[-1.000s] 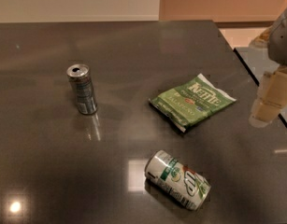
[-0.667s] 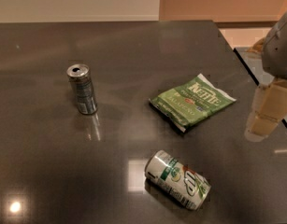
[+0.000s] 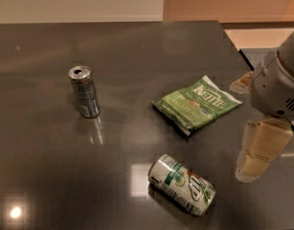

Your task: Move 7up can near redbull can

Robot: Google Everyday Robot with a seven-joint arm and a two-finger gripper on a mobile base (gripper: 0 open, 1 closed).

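The 7up can (image 3: 182, 184), white with green lettering, lies on its side near the front of the dark table (image 3: 137, 51). The redbull can (image 3: 84, 91), slim and silver-blue, stands upright at the left, well apart from the 7up can. My gripper (image 3: 251, 169) hangs at the right edge of the view, to the right of the 7up can and a little above the table, holding nothing that I can see. It does not touch either can.
A green Kettle chip bag (image 3: 198, 104) lies flat between the two cans, toward the right. The table's right edge (image 3: 242, 56) runs behind my arm. The small pale shape near that edge is my gripper's other finger.
My gripper has moved left and lower, closer to the 7up can. The cans and the chip bag have not moved.
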